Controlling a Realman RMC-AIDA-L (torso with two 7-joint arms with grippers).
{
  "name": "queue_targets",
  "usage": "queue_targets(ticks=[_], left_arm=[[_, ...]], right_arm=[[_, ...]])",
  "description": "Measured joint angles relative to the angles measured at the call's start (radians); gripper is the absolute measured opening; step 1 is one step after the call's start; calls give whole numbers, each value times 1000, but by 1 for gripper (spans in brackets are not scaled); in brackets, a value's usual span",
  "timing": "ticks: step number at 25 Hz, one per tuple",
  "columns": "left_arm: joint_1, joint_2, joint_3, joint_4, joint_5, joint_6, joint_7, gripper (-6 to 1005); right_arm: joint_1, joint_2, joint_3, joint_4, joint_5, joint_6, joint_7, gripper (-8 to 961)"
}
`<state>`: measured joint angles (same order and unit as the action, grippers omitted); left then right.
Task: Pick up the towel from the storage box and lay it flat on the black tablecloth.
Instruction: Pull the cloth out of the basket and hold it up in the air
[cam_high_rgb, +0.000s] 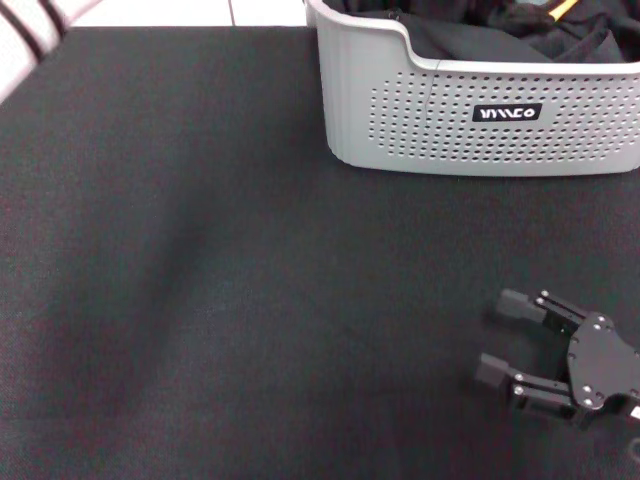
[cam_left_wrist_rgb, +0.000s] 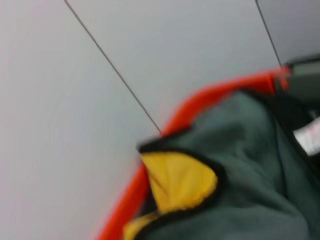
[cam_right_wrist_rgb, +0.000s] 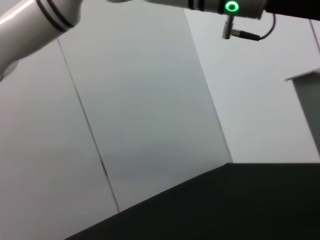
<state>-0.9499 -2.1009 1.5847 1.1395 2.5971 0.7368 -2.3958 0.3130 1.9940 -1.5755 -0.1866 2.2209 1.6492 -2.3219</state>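
Note:
The light grey storage box (cam_high_rgb: 430, 120) stands at the far right on the black tablecloth (cam_high_rgb: 200, 280). Dark cloth fills it, with a sliver of orange (cam_high_rgb: 563, 8) at its back. The left wrist view shows the towel (cam_left_wrist_rgb: 250, 165) close up: grey-teal face, orange-yellow underside, black border, with pale floor tiles behind it. My left arm (cam_high_rgb: 30, 35) crosses the far left corner; its gripper's finger shows at the right edge of the left wrist view. My right gripper (cam_high_rgb: 497, 338) rests open and empty low over the tablecloth at the near right, well short of the box.
White floor tiles (cam_high_rgb: 190, 12) lie beyond the tablecloth's far edge. The right wrist view shows the tablecloth's edge (cam_right_wrist_rgb: 225, 210) and the left arm (cam_right_wrist_rgb: 30, 22) passing overhead with a green light ring (cam_right_wrist_rgb: 231, 7).

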Motion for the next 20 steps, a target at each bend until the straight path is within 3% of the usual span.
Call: queue_targets(ticks=[4,9,10,16,20], left_arm=[[123,2,-45,235,-76,-1,0,29],[316,6,-145,567,-390,-1,89,33],[375,7,-174,636,-507,-1,149,32],[559,7,-281,802,-967,63,399,29],[632,7,-389,800,-1210,265,549,26]], right_arm=[[-12,-7,48,-5,1,47,-10,875],[-25,-14,137,-12,3,96,-48,875],[-25,-13,150,-23,3,99,-54,875],[-29,-2,169,-126,3,107,-66,875],[-35,0,188,-194,7,123,-66,875]])
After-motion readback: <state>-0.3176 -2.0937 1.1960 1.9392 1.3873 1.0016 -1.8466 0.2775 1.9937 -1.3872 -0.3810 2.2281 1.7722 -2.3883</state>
